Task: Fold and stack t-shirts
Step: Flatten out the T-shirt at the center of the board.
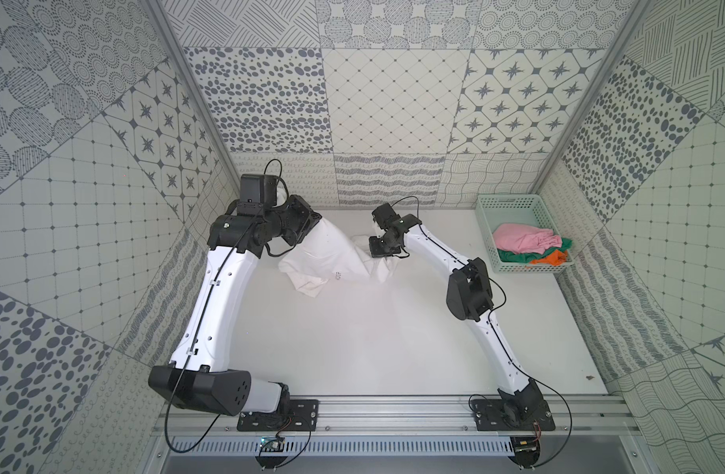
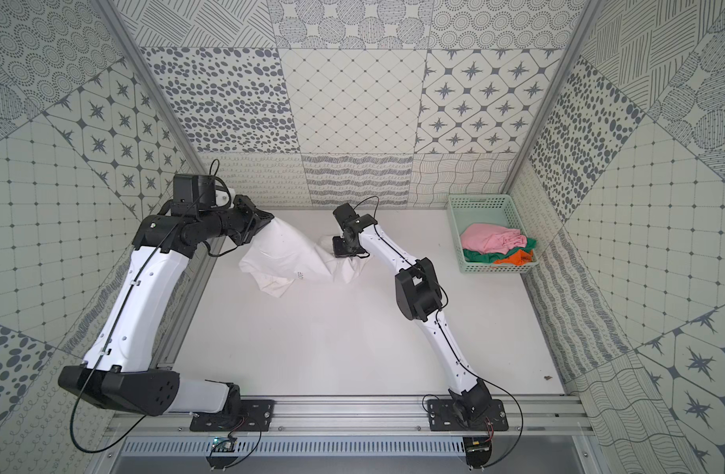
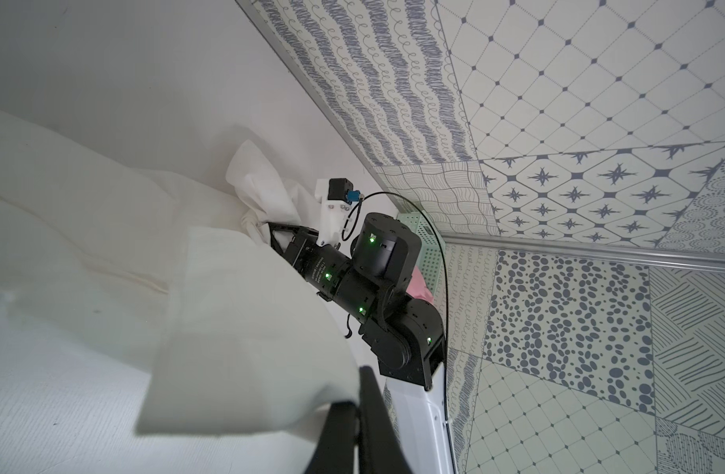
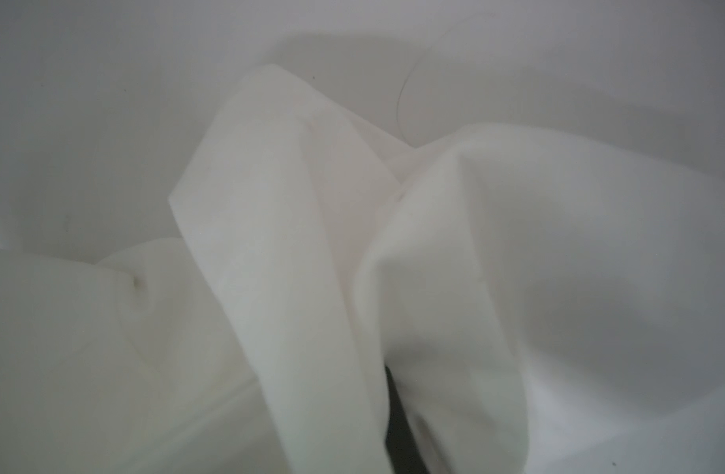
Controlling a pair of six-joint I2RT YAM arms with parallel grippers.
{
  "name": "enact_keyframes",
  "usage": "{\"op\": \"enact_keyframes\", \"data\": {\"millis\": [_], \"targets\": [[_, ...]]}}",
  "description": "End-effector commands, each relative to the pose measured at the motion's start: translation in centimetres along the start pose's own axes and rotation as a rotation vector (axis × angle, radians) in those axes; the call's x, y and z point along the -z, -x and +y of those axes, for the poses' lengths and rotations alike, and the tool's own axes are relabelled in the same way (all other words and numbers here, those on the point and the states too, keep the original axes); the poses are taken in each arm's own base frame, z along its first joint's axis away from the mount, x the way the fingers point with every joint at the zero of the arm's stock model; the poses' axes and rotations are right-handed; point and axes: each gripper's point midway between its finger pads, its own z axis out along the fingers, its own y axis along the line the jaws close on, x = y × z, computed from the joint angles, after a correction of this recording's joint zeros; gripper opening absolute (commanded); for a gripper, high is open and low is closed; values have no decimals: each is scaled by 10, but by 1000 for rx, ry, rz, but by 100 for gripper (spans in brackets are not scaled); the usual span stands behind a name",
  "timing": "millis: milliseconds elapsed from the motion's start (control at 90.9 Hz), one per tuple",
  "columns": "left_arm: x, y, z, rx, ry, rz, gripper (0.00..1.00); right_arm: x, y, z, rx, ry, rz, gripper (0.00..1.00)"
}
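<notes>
Left gripper (image 1: 314, 220): we see it clamped on one end of the white t-shirt (image 1: 332, 254), held above the table (image 1: 373, 328).
Right gripper (image 1: 379, 251): we read it pinched on the other end, low.
Others: pink t-shirt (image 1: 521, 242), green t-shirt (image 1: 512, 257), orange t-shirt (image 1: 553, 258) heaped in basket (image 1: 486, 232).

White t-shirt (image 1: 332, 254), pink t-shirt (image 1: 521, 240), green t-shirt (image 1: 512, 256), orange t-shirt (image 1: 553, 258), mint-green basket (image 1: 508, 207).
</notes>
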Motion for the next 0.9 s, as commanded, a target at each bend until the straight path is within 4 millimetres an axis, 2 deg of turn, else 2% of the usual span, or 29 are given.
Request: {"op": "enact_keyframes", "data": {"millis": [0, 110, 209, 319, 407, 517, 583, 682, 858, 891], "targets": [[4, 2, -5, -23, -23, 2, 0, 47, 30, 4, 29, -18, -117, 0], [1, 3, -3, -23, -19, 1, 0, 83, 46, 9, 47, -19, -187, 0], [2, 7, -3, -35, -18, -14, 0, 113, 52, 6, 56, -47, -234, 1], [8, 14, -3, -49, -13, -42, 0, 140, 52, -6, 55, -102, -268, 1], [13, 22, -1, -50, -7, -66, 0, 152, 46, -19, 44, -144, -272, 3], [22, 33, 1, -48, -6, -102, 0, 154, 31, -43, 26, -226, -247, 6], [26, 37, 2, -46, -7, -117, 0, 148, 18, -57, 18, -271, -213, 11], [32, 42, 5, -43, -3, -137, 0, 133, -5, -80, 7, -334, -145, 29], [37, 44, 9, -38, 2, -154, 0, 112, -41, -118, -2, -452, -39, 37], [38, 43, 9, -38, 3, -155, 0, 111, -44, -124, -3, -470, -30, 48]]}}
